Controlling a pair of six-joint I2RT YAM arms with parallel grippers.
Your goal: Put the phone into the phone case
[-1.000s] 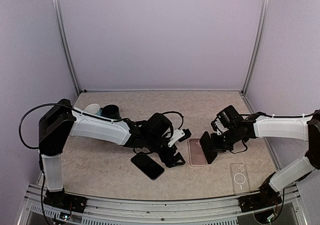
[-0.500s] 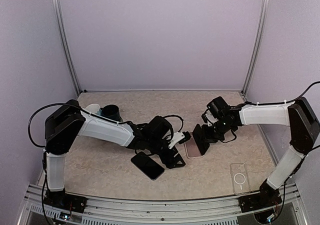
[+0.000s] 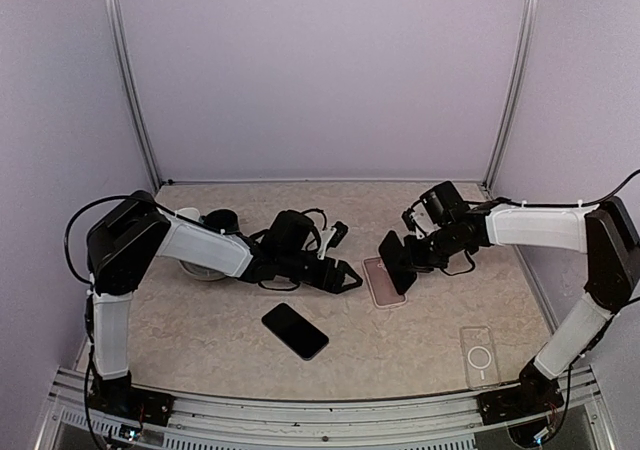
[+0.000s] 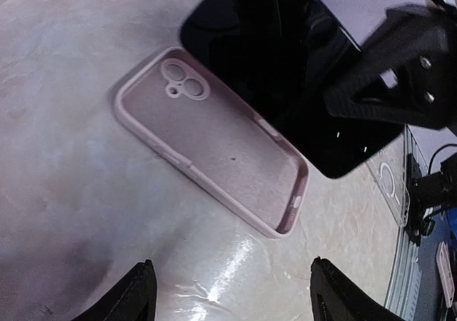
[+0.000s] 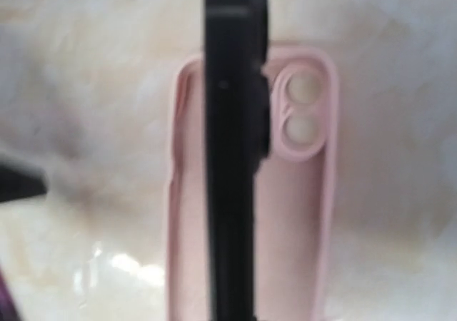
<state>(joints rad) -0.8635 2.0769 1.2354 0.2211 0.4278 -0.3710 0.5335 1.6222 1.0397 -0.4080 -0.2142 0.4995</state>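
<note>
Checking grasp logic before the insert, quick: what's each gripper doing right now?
Left gripper: open, holding nothing.
Right gripper: shut on the black phone, held on edge over the pink case.

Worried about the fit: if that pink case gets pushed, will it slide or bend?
The pink case lies flat, open-side up on the glossy table, so it will probably slide if pushed sideways. Its thin walls look soft, likely flexing under the held phone. Flat and light-looking, it shouldn't roll.
</note>
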